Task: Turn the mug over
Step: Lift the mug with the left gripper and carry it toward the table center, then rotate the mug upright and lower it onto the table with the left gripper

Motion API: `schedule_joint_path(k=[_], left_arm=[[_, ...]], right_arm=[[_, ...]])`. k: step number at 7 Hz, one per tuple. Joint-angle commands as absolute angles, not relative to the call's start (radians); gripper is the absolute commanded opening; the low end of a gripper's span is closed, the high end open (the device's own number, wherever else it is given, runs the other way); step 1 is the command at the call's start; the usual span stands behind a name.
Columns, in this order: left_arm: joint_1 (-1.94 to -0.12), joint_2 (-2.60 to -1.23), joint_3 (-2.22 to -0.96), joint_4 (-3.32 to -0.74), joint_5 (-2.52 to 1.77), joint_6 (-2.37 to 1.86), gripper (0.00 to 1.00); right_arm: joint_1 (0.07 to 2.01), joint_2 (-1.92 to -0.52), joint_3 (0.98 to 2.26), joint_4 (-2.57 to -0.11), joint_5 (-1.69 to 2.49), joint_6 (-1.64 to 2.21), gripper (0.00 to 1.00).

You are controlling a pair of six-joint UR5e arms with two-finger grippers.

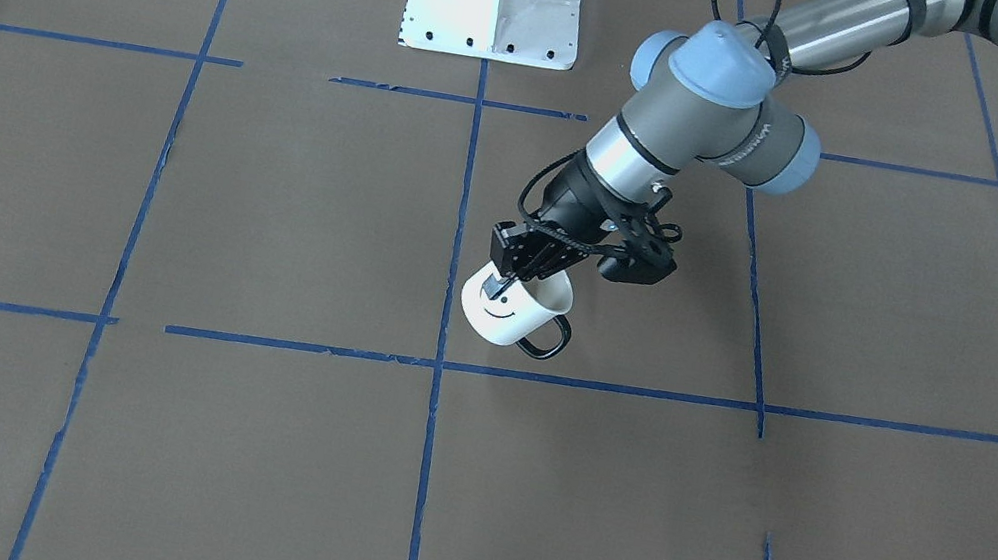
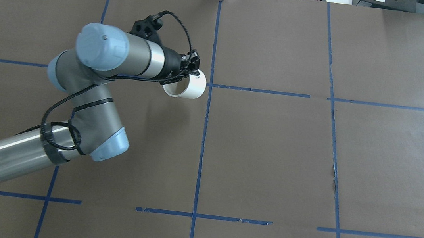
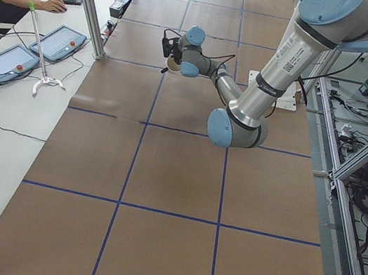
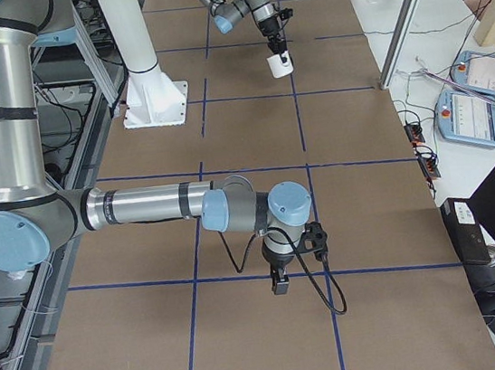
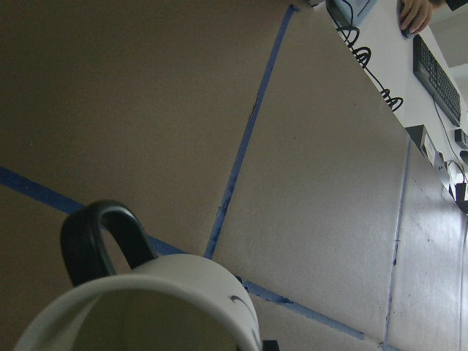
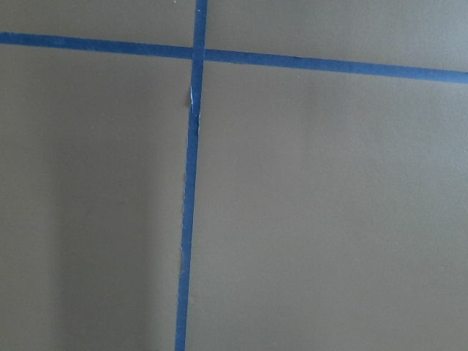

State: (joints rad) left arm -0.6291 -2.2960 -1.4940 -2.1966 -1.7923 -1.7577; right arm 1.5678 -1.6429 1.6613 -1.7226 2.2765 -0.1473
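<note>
Robot-side of the tape cross [image 1: 440,364], just off its corner toward the robot's left, the left gripper [image 1: 508,274] is clamped across the wall of the mug [image 1: 513,318] at the rim. One finger [image 1: 495,287] runs down the outside by the smiley [image 1: 499,309]; the other I take to be inside, hidden. Mug is low over the table [image 1: 267,211]; its bottom edge doesn't touch.

Read: mid-flip, roughly halfway. To do it well:
- Roll the wrist slowly about the pinch with no side swing, since a pinch on a thin smooth wall can slip.
- Hold height until the landing face is parallel to the table.
- Lower straight and open only once it sits flat.
- Watch that the handle doesn't land first.

Pose: long axis tilted, neither upright nor flat. Mouth [image 2: 175,89] faces up and back toward the robot; bottom points down and away, toward the cross. Smiley faces the far side. Handle [image 1: 550,339] sticks out low on the far side, robot's left of the body.

Right gripper [image 4: 280,283]: well away from the cross toward the robot's right, hanging over the table. Wide or closed, can't tell.
</note>
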Motion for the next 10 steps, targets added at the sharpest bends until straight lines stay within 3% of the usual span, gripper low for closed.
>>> schedule_joint_path(k=[1, 2, 5, 10], left_arm=[[-0.592, -2.498, -1.412, -1.820, -1.790, -1.683, 0.00], [-0.571, -2.569, -1.320, -1.733, -1.790, -1.681, 0.00], [-0.563, -2.643, -1.264, -1.545, -1.793, -1.604, 0.00], [-0.534, -2.622, -1.238, -1.627, -1.859, -1.598, 0.00]], right_arm=[[1.568, -1.643, 1.661, -1.723, 2.276, -0.147, 1.00], [1.568, -1.643, 1.661, -1.723, 2.276, -0.147, 1.00], [1.568, -1.643, 1.661, -1.723, 2.276, -0.147, 1.00], [1.568, -1.643, 1.661, -1.723, 2.276, -0.147, 1.00]])
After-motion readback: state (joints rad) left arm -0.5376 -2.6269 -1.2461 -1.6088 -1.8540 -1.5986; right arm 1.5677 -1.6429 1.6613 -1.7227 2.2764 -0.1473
